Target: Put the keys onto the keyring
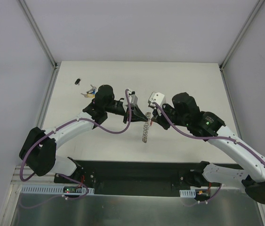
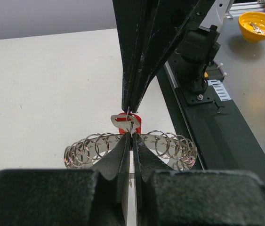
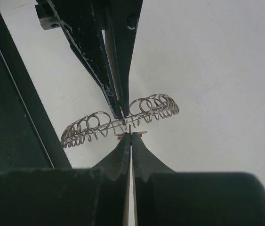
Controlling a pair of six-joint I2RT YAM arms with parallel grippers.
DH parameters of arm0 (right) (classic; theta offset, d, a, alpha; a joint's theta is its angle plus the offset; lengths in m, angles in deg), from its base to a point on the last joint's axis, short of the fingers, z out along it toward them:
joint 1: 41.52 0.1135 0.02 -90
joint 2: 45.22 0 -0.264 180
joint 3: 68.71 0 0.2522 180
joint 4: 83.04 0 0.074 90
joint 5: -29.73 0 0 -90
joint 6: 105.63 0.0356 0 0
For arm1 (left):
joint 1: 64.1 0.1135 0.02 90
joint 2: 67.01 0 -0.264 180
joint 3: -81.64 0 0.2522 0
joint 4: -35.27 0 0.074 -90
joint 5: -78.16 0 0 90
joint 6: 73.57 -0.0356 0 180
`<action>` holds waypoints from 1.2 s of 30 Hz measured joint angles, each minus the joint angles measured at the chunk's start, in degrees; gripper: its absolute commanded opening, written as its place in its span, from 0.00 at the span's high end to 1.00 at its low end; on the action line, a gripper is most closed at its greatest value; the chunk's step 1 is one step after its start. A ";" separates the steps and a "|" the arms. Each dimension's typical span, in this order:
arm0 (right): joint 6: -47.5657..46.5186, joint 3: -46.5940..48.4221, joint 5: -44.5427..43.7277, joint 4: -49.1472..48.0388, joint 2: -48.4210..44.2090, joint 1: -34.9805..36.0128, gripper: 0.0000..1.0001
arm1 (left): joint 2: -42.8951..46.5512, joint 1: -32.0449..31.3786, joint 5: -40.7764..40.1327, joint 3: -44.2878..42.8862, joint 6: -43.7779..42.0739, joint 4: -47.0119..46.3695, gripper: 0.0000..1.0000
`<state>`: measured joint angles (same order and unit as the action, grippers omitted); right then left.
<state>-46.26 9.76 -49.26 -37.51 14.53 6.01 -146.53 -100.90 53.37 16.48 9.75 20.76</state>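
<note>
Left tool (image 2: 131, 137) and right tool (image 3: 131, 136) — both closed tight, tip facing tip.

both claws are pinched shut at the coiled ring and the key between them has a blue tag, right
Not quite: the tag on the key is red, not blue, as the left wrist view shows. The left claw and right claw are pinched shut at the keyring.

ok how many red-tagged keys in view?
1: the red-tagged key, right at the keyring. A small tagged cluster at the table's far left is too small to check; more could hide there.
</note>
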 measured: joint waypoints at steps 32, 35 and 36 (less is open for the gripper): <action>-0.02 0.00 1.46 0.17 -0.17 -0.83 0.99 | -0.02 -0.02 0.26 -0.83 -0.37 0.26 1.00; -0.02 0.00 1.49 0.17 -0.17 -0.83 0.99 | -0.02 -0.02 0.26 -0.83 -0.37 0.26 1.00; -0.02 0.00 1.49 0.17 -0.17 -0.83 0.99 | -0.02 -0.02 0.24 -0.83 -0.37 0.26 1.00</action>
<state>-46.29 9.76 -47.78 -37.33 14.35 5.18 -146.55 -100.92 53.61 15.65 9.38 21.03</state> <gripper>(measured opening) 0.017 0.009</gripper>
